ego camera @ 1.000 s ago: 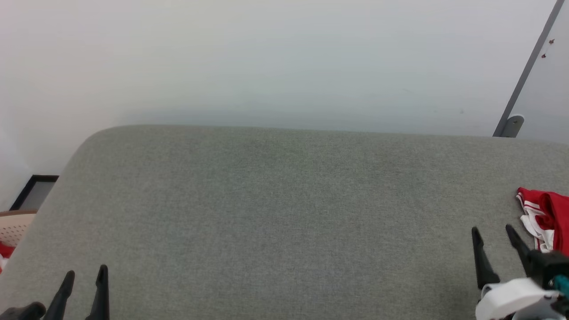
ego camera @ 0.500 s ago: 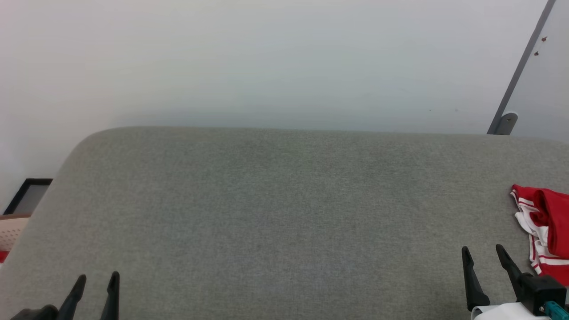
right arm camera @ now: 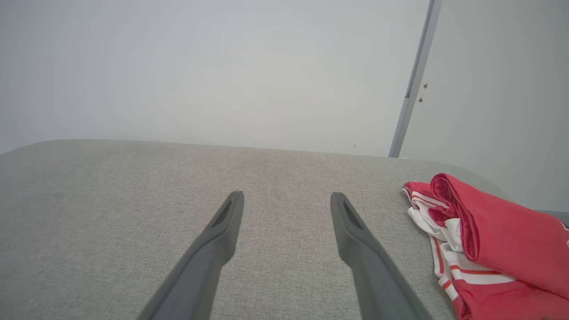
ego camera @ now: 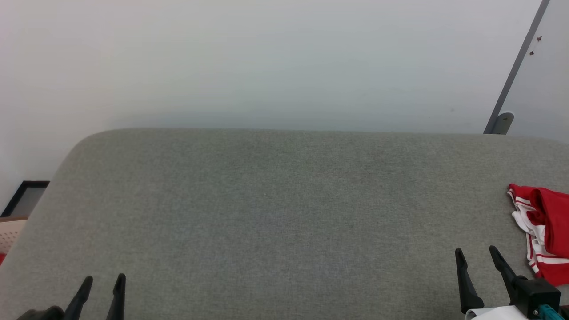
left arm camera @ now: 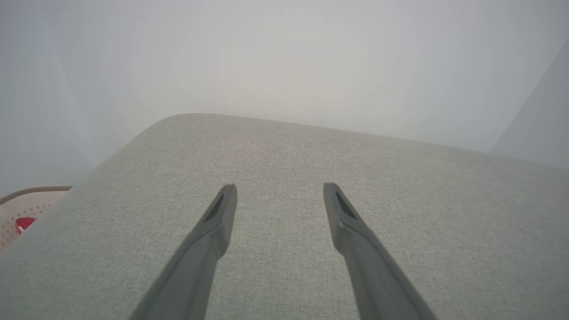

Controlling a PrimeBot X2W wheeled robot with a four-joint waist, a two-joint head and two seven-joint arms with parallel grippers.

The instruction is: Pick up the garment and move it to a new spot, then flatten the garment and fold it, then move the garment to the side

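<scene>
The garment (ego camera: 544, 231), red with white and striped trim, lies folded in a bundle at the right edge of the grey fabric surface (ego camera: 275, 213). The right wrist view shows the garment (right arm camera: 493, 244) to the right of my fingers. My right gripper (ego camera: 474, 251) stands open just left of the bundle, apart from it, with nothing between its fingers. My left gripper (ego camera: 105, 278) is open over the front left of the surface, holding nothing. Between the spread fingers of the left gripper (left arm camera: 279, 186) there is only grey fabric.
A pale wall rises behind the surface. A grey metal post (ego camera: 511, 84) leans at the back right. Off the left edge sits a beige perforated basket (ego camera: 11, 226) with something red (left arm camera: 24, 223) in it, beside a dark frame (ego camera: 24, 195).
The head camera has shifted, so the whole picture slid. Both grippers have sunk toward the bottom edge; the right one has drawn back from the garment, which lies still.
</scene>
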